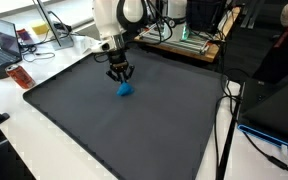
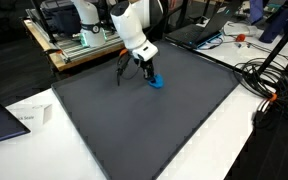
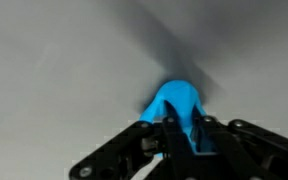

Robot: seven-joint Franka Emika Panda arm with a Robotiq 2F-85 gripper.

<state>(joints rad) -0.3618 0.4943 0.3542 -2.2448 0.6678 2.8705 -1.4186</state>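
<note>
Room light: bright, even and overhead in both exterior views; the white table surface point(image 1: 44, 135) runs close to washed out.
Mat: my dark grey matte table mat point(image 1: 134, 130) reads flat and dull.
Shadow: in the wrist view, a soft dark streak lies behind the bright blue rounded lump point(image 3: 174, 105).
Focus: the wrist view is soft all over; my black gripper point(image 3: 183, 130) blurs at the bottom edge.
Detail: exterior views are coarse.

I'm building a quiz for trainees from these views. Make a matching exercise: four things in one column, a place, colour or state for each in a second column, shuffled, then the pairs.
Things:
A. gripper
B. blue object
C. mat
D. laptop

Descriptions:
1. dark grey, spread flat
2. open, beyond the mat's edge
3. small, lying on the mat
4. jaws on either side of the blue object

Pairs: A-4; B-3; C-1; D-2
</note>
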